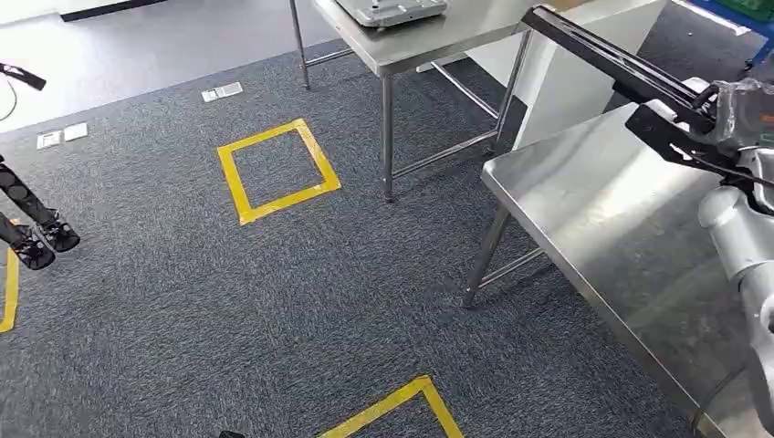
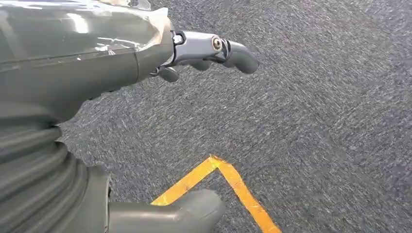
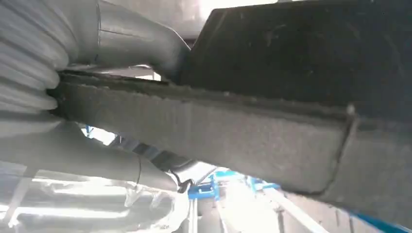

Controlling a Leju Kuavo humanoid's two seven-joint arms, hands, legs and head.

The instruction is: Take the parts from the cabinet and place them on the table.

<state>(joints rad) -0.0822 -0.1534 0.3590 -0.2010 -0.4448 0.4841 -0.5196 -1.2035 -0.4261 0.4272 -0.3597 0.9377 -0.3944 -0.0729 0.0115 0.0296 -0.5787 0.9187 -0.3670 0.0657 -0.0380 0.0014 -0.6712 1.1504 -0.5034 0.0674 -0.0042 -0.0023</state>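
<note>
A long flat black part (image 1: 607, 57) juts up and to the left from my right hand (image 1: 721, 114), which grips it at the upper right, above the near steel table (image 1: 584, 196). In the right wrist view the black part (image 3: 272, 126) runs across close to the camera, with my right hand's (image 3: 63, 97) thumb (image 3: 138, 43) pressed against it. My left hand (image 2: 145, 48) hangs over the grey carpet and holds nothing; its fingers (image 2: 235, 52) are loosely bent, apart from the thumb (image 2: 187, 211).
A second steel table (image 1: 429, 44) stands further back with a grey metal piece (image 1: 391, 9) on it. Yellow tape squares (image 1: 277, 170) (image 1: 402, 406) mark the carpet. Dark stand feet (image 1: 41, 239) sit at the left edge. A white panel (image 1: 584, 64) rises behind the near table.
</note>
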